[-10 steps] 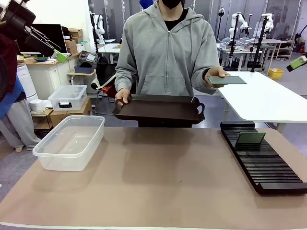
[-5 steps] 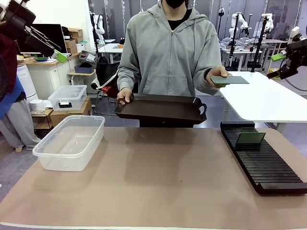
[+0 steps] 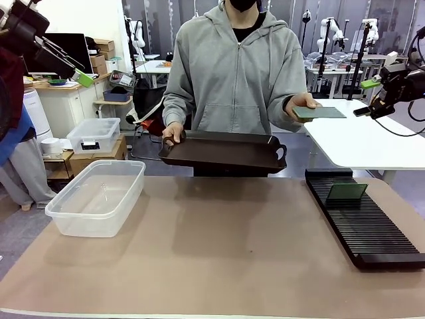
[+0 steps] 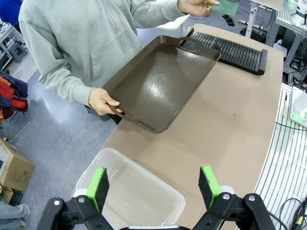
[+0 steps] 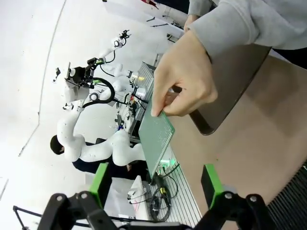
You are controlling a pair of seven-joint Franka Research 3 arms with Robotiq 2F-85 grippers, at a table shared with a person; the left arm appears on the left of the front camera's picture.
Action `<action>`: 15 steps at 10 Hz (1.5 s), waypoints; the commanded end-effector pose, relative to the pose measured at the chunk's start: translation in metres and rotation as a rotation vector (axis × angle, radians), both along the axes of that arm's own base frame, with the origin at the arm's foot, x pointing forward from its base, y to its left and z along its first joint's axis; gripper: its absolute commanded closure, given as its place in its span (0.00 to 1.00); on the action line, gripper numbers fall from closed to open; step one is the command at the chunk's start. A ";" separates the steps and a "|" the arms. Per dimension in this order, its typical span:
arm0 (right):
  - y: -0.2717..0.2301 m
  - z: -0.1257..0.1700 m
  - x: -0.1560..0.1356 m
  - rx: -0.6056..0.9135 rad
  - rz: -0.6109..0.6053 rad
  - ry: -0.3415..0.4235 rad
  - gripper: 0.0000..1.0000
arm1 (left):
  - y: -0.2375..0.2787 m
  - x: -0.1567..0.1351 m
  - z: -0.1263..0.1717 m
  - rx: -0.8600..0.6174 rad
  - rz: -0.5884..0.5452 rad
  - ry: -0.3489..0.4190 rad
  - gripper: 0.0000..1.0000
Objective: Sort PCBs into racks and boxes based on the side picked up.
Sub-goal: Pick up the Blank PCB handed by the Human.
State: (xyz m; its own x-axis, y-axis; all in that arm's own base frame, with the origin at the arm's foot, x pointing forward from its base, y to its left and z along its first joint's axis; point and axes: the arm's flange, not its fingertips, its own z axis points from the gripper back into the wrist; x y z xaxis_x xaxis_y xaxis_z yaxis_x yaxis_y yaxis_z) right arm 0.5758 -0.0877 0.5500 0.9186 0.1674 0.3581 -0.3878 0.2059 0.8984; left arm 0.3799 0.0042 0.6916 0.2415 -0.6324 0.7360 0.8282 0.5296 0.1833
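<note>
Holding one PCB (image 3: 346,192) on edge in its far slots: black rack (image 3: 372,232), table's right side. Clear tub (image 3: 96,196), left side; tan table (image 3: 226,246) stretches between. Second PCB (image 3: 319,112) lies flat in person's hand (image 3: 300,105), past brown tray (image 3: 222,151). Right claw (image 3: 366,98), jaws apart, just beside it; left claw (image 4: 154,179) spread wide, high over tub.

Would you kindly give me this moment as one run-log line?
right claw: open, near board in person's hand | left claw: open, high over tub | rack: second board standing
</note>
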 end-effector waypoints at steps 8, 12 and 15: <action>0.031 -0.037 0.039 0.139 -0.032 0.330 0.00 | 0.001 -0.001 0.000 0.000 -0.008 0.004 0.00; 0.060 -0.041 0.051 0.207 0.018 0.369 0.00 | 0.001 -0.001 0.000 0.000 -0.008 0.004 0.00; 0.062 -0.046 0.045 0.183 0.015 0.339 0.00 | 0.001 -0.001 0.000 0.000 -0.008 0.004 0.00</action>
State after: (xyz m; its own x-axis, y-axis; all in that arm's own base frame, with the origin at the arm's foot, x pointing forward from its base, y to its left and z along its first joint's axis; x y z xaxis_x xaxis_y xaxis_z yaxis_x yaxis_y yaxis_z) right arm 0.6223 -0.0209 0.5059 0.9865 0.1500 0.0663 -0.0714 0.0285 0.9970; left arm 0.3799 0.0042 0.6916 0.2415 -0.6324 0.7360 0.8282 0.5296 0.1834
